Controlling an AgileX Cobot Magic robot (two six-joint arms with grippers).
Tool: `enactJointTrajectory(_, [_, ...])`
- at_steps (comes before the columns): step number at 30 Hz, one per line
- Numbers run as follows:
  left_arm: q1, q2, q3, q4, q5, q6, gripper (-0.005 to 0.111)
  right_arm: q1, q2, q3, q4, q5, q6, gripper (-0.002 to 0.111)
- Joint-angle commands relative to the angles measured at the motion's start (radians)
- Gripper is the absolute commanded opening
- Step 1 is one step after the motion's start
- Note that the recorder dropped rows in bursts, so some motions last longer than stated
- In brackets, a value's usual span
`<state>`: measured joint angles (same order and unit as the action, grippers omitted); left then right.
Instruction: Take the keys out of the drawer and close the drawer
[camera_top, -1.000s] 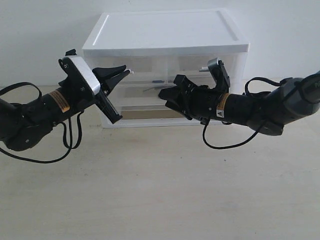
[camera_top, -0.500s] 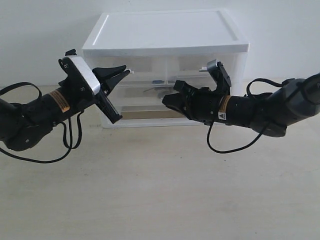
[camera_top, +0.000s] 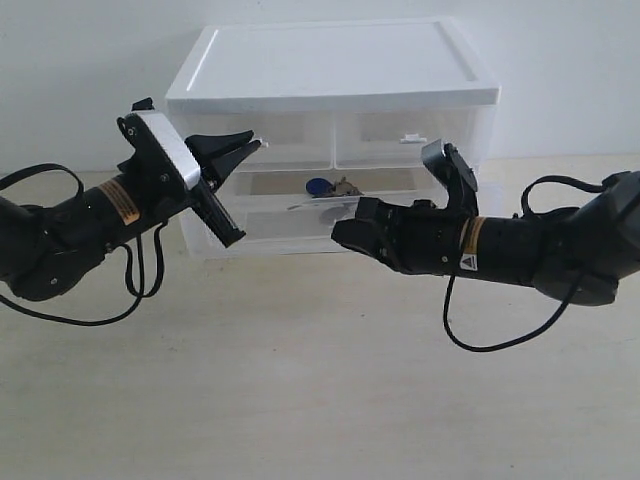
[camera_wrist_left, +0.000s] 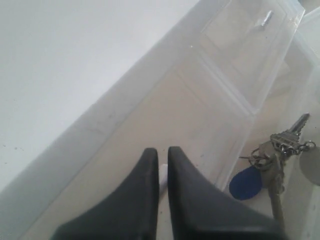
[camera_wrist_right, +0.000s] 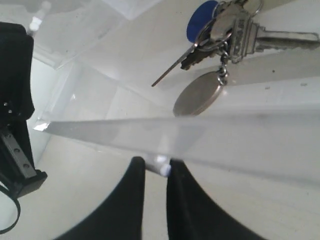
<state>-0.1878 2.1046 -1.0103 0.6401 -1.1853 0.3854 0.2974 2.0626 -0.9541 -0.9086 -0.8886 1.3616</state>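
The wide clear drawer (camera_top: 285, 213) is pulled partly out of the white cabinet (camera_top: 330, 60). The keys (camera_top: 330, 186) lie inside it: a blue-headed key, grey keys and an oval fob, also seen in the left wrist view (camera_wrist_left: 272, 155) and the right wrist view (camera_wrist_right: 225, 30). My right gripper (camera_top: 340, 232) (camera_wrist_right: 156, 162) is shut on the small white tab at the middle of the drawer's front wall (camera_wrist_right: 235, 137). My left gripper (camera_top: 250, 142) (camera_wrist_left: 161, 152) is shut on the white tab of the upper left half-width drawer (camera_top: 285, 135).
The cabinet stands against a white wall on a pale wooden table (camera_top: 300, 390). A second half-width drawer (camera_top: 410, 130) sits at the upper right. Both arms trail black cables (camera_top: 480, 345) over the tabletop on either side.
My right gripper has drawn back and down from the cabinet with the tab in it, sliding the wide drawer out and bringing the keys into sight. The left arm has stayed put.
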Motion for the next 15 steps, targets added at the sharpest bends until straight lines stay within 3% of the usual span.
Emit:
enactJointTrajectory(1, [0.004, -0.006, -0.007, 0.079, -0.036, -0.268, 0.004, -0.008, -0.007, 0.018, -0.02, 0.088, -0.042, 0.0])
enactJointTrajectory(6, [0.006, -0.05, -0.049, 0.078, 0.032, -0.623, 0.004, -0.008, -0.007, 0.018, -0.02, 0.087, -0.042, 0.0])
enactJointTrajectory(8, [0.006, -0.055, -0.061, 0.082, 0.092, -0.641, 0.004, -0.008, -0.007, 0.018, -0.022, 0.087, -0.042, 0.0])
enactJointTrajectory(15, [0.006, -0.055, -0.061, 0.09, 0.088, -0.634, 0.004, -0.008, -0.007, 0.034, -0.069, 0.087, -0.031, 0.0])
